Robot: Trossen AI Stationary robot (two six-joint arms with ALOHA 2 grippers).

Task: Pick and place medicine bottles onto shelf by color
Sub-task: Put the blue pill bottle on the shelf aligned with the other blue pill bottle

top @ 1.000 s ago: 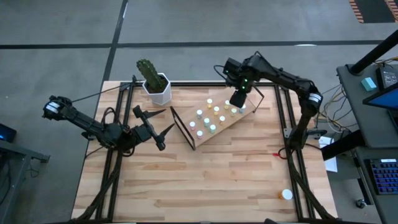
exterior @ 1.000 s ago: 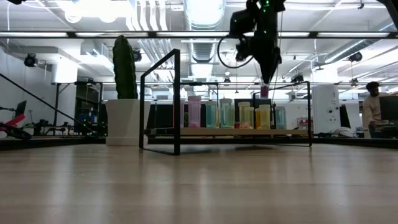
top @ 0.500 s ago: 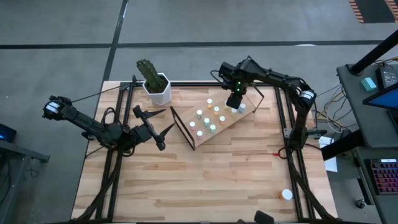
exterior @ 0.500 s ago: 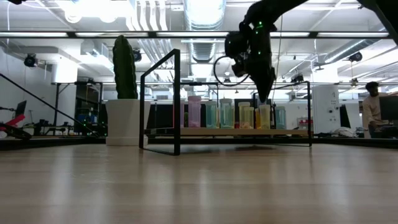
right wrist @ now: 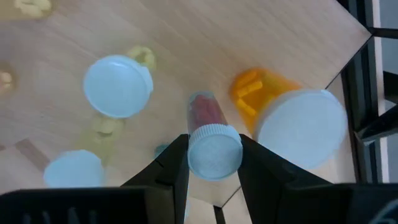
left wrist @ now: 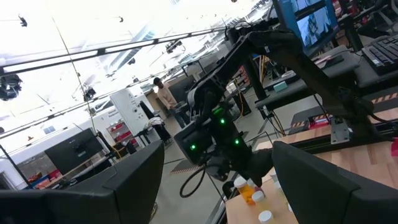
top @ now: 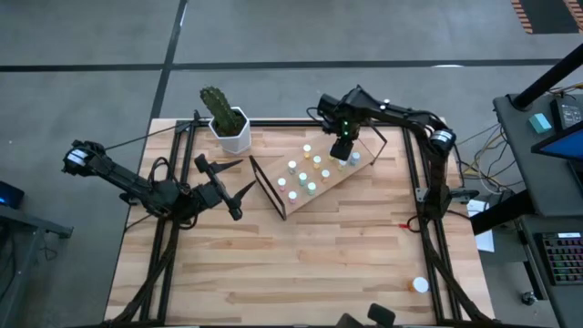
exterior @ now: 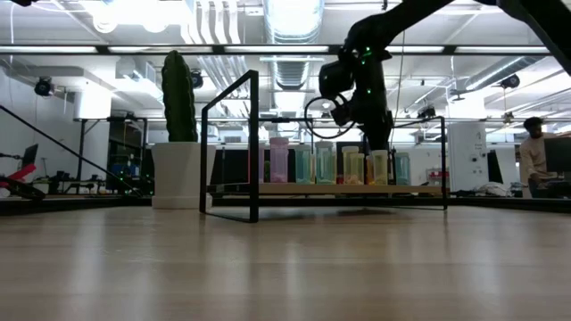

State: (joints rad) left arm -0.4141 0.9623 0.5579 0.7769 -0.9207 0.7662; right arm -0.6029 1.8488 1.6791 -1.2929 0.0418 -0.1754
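Dark and idle, the left gripper [top: 223, 189] hangs over the left side of the plank tabletop [top: 301, 264] with its fingers spread wide, well apart from everything, behind it the white pot holding a green cactus [top: 228, 123]. To its right stands the tilted light-wood shelf on its thin black wire frame [top: 351, 180], already carrying rows of small round-capped medicine bottles [top: 302, 178]. Over the shelf's far right end the right gripper [top: 343, 150] has come down in the last second from well above the bottles to their level, shifting slightly leftward as it dropped. Its wrist view shows the fingers closed narrowly on a small white-capped bottle with a pinkish-red body [right wrist: 214, 148], held upright just beside a larger white-capped orange bottle [right wrist: 292, 124]. The placement looks nearly done; I judge release comes next. One white-capped bottle [top: 420, 285] remains near the table's front right corner.
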